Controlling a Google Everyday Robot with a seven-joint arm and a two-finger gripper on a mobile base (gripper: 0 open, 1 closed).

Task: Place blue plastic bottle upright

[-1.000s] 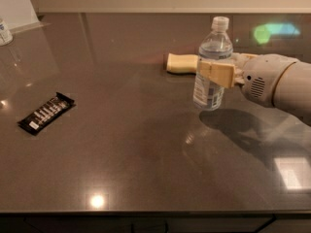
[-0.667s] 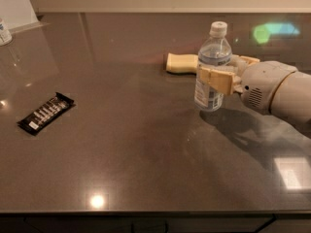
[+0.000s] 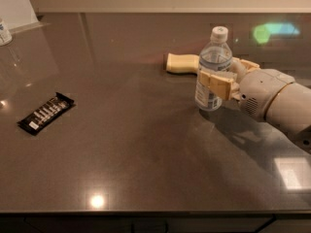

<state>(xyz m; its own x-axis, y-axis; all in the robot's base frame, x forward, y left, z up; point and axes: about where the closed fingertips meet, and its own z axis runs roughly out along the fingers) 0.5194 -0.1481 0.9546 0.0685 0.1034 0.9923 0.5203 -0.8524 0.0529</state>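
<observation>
The gripper [image 3: 219, 77] is reaching in from the right edge of the frame and gripping the blue plastic bottle [image 3: 214, 57] around its middle, one finger on each side. The bottle is standing upright, right of centre, cap up, with its base down at the dark countertop [image 3: 146, 169]. A yellow sponge [image 3: 181, 63] is lying just behind it, and a black snack bar [image 3: 46, 113] is lying far left.

countertop [image 3: 146, 144]: yellow sponge [image 3: 181, 63], black wrapper [image 3: 46, 112], blue plastic bottle [image 3: 214, 57] in gripper [image 3: 217, 75]
</observation>
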